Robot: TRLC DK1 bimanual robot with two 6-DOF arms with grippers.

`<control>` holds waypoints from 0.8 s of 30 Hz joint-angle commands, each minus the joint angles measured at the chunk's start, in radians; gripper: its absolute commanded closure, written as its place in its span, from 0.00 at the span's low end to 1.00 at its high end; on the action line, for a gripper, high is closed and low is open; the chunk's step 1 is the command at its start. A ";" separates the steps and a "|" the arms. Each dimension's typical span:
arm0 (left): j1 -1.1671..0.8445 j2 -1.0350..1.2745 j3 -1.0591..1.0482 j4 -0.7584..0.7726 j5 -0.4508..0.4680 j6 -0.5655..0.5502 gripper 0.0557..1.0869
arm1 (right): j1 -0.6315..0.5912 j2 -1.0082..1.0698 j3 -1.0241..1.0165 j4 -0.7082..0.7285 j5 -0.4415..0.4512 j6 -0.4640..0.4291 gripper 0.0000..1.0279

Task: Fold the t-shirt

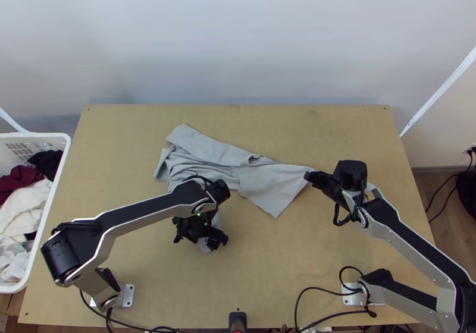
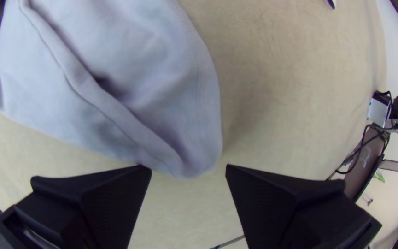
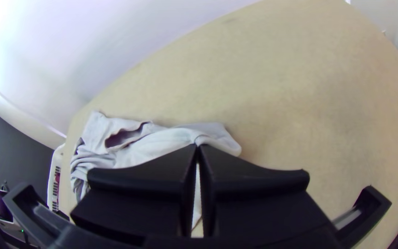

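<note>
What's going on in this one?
A two-armed robot is working on a grey T-shirt, which lies rumpled across the wooden table. The right gripper pinches one edge of it. The left gripper has its fingers open at another end, not gripping. The shirt is not yet neatly folded.

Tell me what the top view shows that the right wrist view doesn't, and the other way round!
Top view only: the right arm's base fixed to the table, and the wooden floor beside it.

Right wrist view only: the right claw's two black fingers side by side, pinching the t-shirt between them.

Both: the same grey t-shirt, rumpled at its far end, the table under it, and the white basket.
</note>
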 commanded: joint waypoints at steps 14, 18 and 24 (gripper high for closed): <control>0.178 -0.159 -0.046 0.096 -0.089 0.005 0.96 | -0.074 -0.081 0.009 -0.016 0.036 0.006 0.97; 0.334 -0.273 -0.002 0.079 -0.161 0.088 0.96 | -0.152 -0.084 0.074 -0.064 0.039 0.014 0.97; 0.604 -0.326 0.129 0.033 -0.174 0.240 0.96 | -0.229 -0.068 0.207 -0.148 0.039 0.014 0.97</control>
